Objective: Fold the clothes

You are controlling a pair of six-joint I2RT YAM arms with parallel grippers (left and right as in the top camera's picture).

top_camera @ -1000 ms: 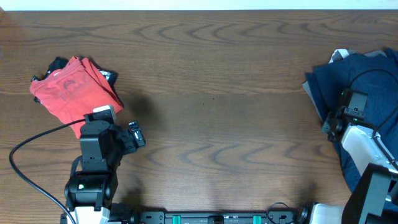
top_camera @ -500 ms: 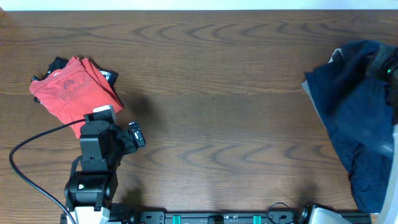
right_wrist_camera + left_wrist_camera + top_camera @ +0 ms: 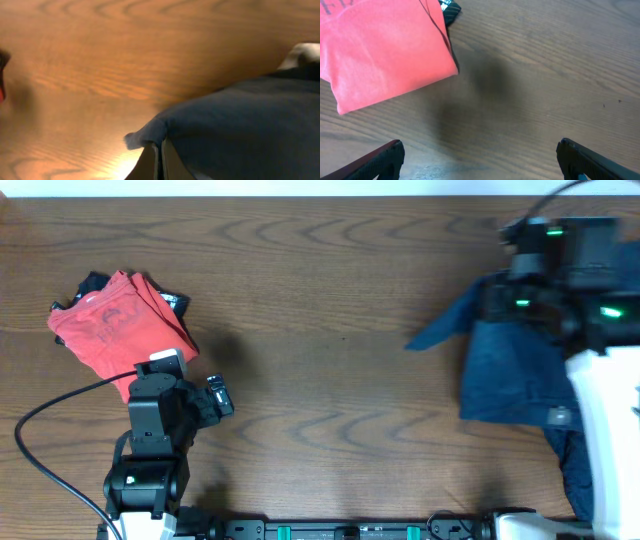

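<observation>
1 navy garment (image 3: 510, 370) gripped by R pincer (image 3: 160, 150); 1 red tee (image 3: 110, 330).

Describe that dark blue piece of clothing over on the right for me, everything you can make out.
The navy garment looks like soft, matte cloth, rumpled and not folded. It is at the right side of the wooden table, with one pointed flap sticking out toward the middle. A small pale spot near its lower edge may be a button. The right gripper is closed on a doubled-over edge and holds that part up. How much of the rest lies on the wood cannot be told.
</observation>
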